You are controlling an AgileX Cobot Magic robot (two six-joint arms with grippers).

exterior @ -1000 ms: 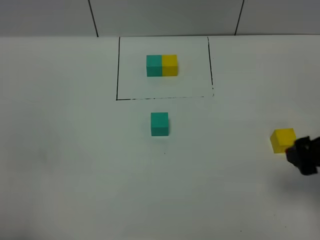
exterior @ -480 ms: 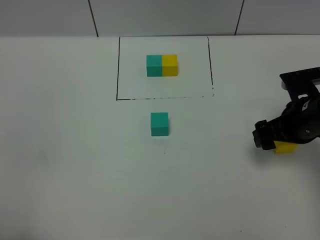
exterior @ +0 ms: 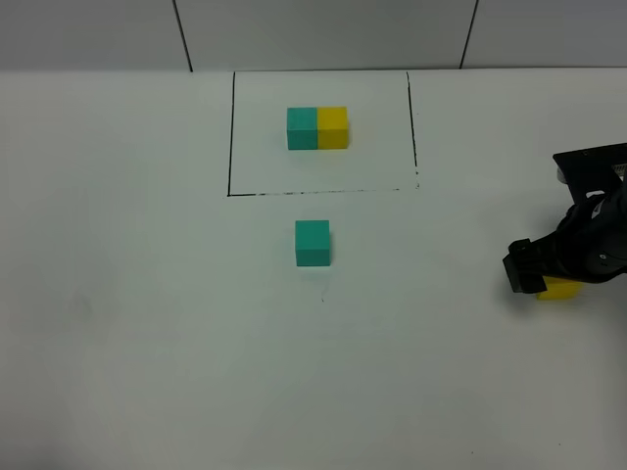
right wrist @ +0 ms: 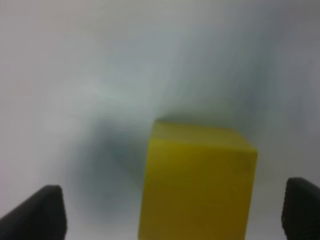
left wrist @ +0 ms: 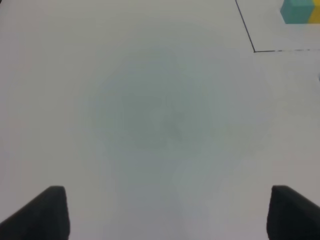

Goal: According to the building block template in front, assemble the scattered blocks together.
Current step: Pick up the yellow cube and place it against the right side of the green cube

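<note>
Yellow is the colour that matters here. The yellow cube (exterior: 560, 288) sits at the far right of the table (exterior: 147, 323), well apart from the teal cube (exterior: 313, 243). The teal cube lies near the middle, just below the black outline (exterior: 231, 137) drawn round the pattern pair (exterior: 317, 128).

The right claw (exterior: 549, 266) is down over the yellow cube with its jaws apart. In the wrist view the cube stands between the two fingertips with a gap on each side, so nothing is clamped. The left claw (left wrist: 170, 215) also has its jaws apart and hangs over bare table, holding nothing.

The first risk is in the closing. The cube looks a little nearer one finger than the other, so that finger would likely touch first. It could then shove or twist the cube instead of pinching it squarely. A grip that catches only the top edge could let the smooth cube squirt out.

The second risk comes later, at the teal cube. Nothing steadies it, so pressing the yellow cube against it could slide it away or leave a gap. The pattern shows yellow on the right of teal, so a set-down on the other side would mirror it.
</note>
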